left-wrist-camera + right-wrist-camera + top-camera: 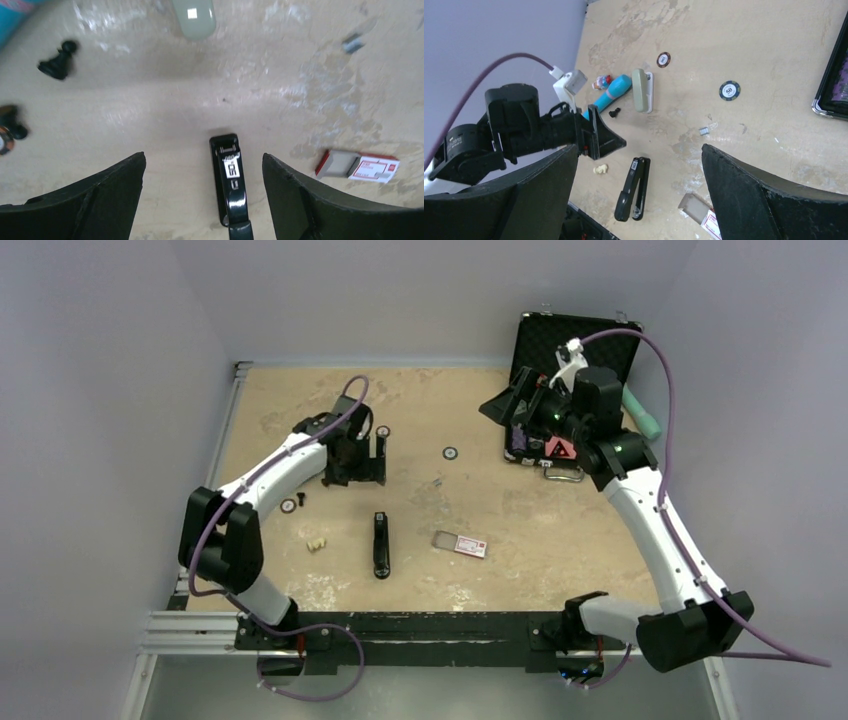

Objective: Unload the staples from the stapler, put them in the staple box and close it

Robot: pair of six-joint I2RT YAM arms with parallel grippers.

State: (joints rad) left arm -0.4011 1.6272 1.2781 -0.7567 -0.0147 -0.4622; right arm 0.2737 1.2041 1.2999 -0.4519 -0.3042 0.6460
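Your stapler lies flat on the desk, in the middle and towards the arm bases, with its length running from near to far. Nothing is holding it.

Your left jaws stand wide apart with nothing between them. In the left wrist view the stapler lies in the gap between the two dark fingers, a little closer to the right-hand one and touching neither. From above, those jaws sit on the far side of the stapler, near it but clear of it. The staple box lies just to the right of the stapler, apart from it. It also shows beyond the right-hand finger in the left wrist view.

Your right jaws are also spread wide and empty. They are up at the far right, in front of the open black case and well apart from the stapler. In the right wrist view the stapler shows low between the fingers, far off on the desk. A small loose strip of staples lies beyond it, towards a poker chip.
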